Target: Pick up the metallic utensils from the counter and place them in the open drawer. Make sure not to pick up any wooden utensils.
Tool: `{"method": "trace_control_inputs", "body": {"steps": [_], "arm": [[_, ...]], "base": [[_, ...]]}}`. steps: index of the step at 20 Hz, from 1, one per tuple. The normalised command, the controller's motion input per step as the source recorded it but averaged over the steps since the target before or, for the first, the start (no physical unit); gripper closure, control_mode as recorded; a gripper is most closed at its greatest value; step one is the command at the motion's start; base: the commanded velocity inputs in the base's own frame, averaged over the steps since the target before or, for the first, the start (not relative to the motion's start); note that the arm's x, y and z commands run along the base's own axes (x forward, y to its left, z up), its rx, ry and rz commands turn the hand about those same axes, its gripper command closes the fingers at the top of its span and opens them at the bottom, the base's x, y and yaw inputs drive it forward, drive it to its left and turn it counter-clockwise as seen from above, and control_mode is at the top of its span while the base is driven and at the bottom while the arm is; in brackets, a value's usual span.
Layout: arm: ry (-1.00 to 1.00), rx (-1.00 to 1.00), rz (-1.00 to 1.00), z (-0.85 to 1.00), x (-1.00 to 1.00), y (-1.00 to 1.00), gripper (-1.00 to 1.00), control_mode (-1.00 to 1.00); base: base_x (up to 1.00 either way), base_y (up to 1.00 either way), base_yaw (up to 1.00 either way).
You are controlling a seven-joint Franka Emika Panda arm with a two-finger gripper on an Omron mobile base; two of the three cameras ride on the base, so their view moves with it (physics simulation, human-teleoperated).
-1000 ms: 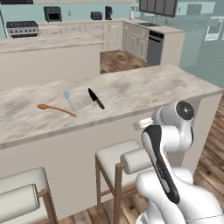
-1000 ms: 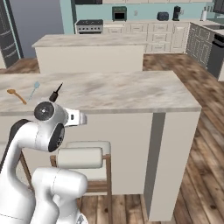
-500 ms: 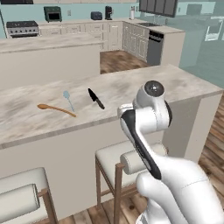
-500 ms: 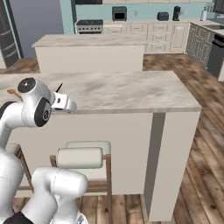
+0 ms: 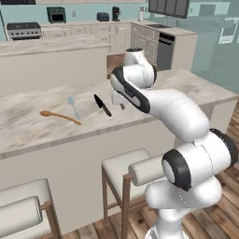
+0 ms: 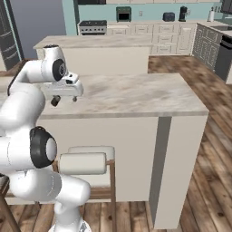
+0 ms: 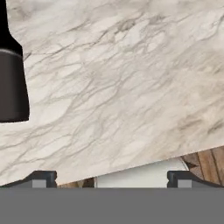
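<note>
**Spread gripper hangs over the counter, just beside the knife**

The gripper (image 5: 119, 103) has its two fingers spread wide apart, with nothing between them and nothing touched. It points down at the counter (image 5: 196, 88) and hangs a little above the stone. In the hand view the two dark fingertips (image 7: 43, 178) stand far apart at the bottom, with the counter's edge, the pale stool cushion and some floor between them and bare marbled slab beyond.

The counter under the gripper is a long beige slab with grey-brown veins over a plain cream base. Below its near edge stands a stool (image 5: 125, 164) with a pale cushion, and the floor is brown wood planks. Behind the gripper run a second island and a back wall of cream cabinets with small appliances against teal paint.

The knife (image 5: 102, 105) lies flat on the slab just to the gripper's left in the left base view, apart from the fingers: a slim black handle and a dark pointed blade. Its handle end shows at the left edge of the hand view. Further left lies the small pale silver-blue spatula (image 5: 73, 106), thin-handled. Beyond that, lying aslant, is the orange-brown wooden spoon (image 5: 59, 116), farthest from the gripper.
</note>
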Motion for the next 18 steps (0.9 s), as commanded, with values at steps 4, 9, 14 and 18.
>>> {"method": "trace_control_inputs", "body": {"steps": [4,9,14,18], "arm": [[0.37,0.17,0.00,-0.29,0.97,0.21,-1.00,-1.00],[0.00,0.14,0.01,-0.75,0.34,0.49,-1.00,-1.00],[0.00,0.01,0.00,-0.27,0.04,0.42,-1.00,-1.00],[-0.15,0.00,0.00,0.02,-0.39,0.36,-1.00,-1.00]], "base": [[0.00,0.00,0.00],[0.00,0.00,0.00],[0.00,0.00,0.00],[0.00,0.00,0.00]]}}
